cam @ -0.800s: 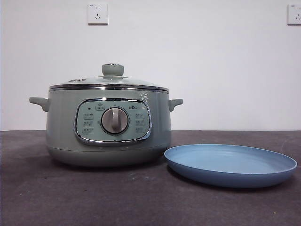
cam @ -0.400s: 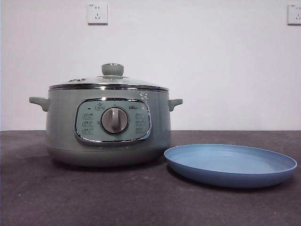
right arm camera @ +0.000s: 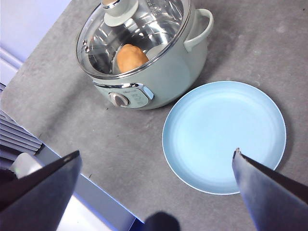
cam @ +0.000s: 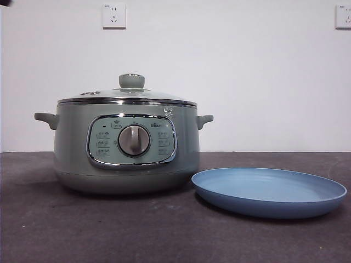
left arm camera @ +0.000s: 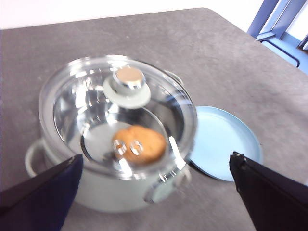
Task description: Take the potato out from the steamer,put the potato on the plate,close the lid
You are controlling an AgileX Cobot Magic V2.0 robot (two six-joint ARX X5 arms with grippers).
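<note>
The sage-green steamer (cam: 71, 148) stands left of centre on the table with its glass lid (cam: 131, 94) on it. The light-blue plate (cam: 269, 189) lies empty right beside it. From the front the potato is hidden. It shows through the lid in the left wrist view (left arm camera: 139, 144) and in the right wrist view (right arm camera: 131, 57), lying inside the pot. My left gripper (left arm camera: 156, 158) is open and empty, high above the steamer (left arm camera: 110, 192). My right gripper (right arm camera: 156, 153) is open and empty, high above the plate (right arm camera: 224, 134) and table.
The dark grey table (cam: 164, 235) runs to an edge near the right gripper (right arm camera: 96, 192). A white wall with two sockets (cam: 113, 15) stands behind. A black arm tip (cam: 4, 2) shows at the front view's top left corner.
A black arm tip has come into the top left corner of the front view. The steamer, lid and plate have not moved.
</note>
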